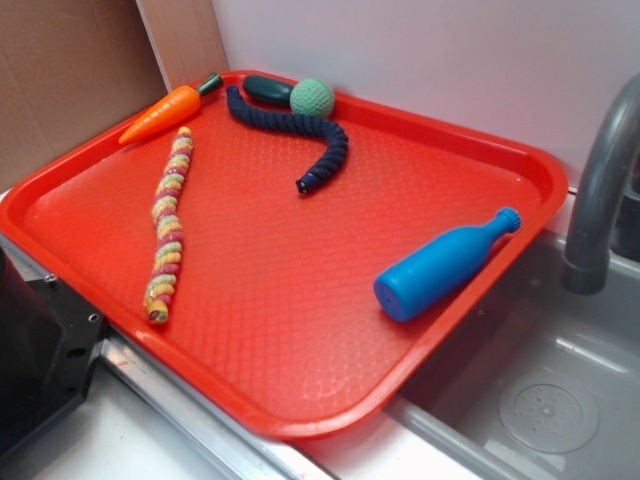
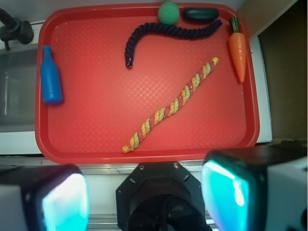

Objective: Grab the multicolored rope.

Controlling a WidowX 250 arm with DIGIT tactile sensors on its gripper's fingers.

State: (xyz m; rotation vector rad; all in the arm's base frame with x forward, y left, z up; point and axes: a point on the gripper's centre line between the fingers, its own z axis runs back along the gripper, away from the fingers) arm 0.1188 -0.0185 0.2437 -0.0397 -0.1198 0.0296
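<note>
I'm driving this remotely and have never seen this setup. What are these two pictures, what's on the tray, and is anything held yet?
The machine is a small robot arm with a two-finger gripper. The exterior view looks at the scene from the side. The wrist view comes from a camera on the arm, looking down past the two fingers, the blurred blocks glowing cyan at the bottom. They stand wide apart with nothing between them, so nothing is held.

On the red tray lie the multicolored rope, stretched out nearly straight, a dark navy rope, a toy carrot, a green ball, a dark oval object and a blue bottle on its side. A sink sits beside the tray.
</note>
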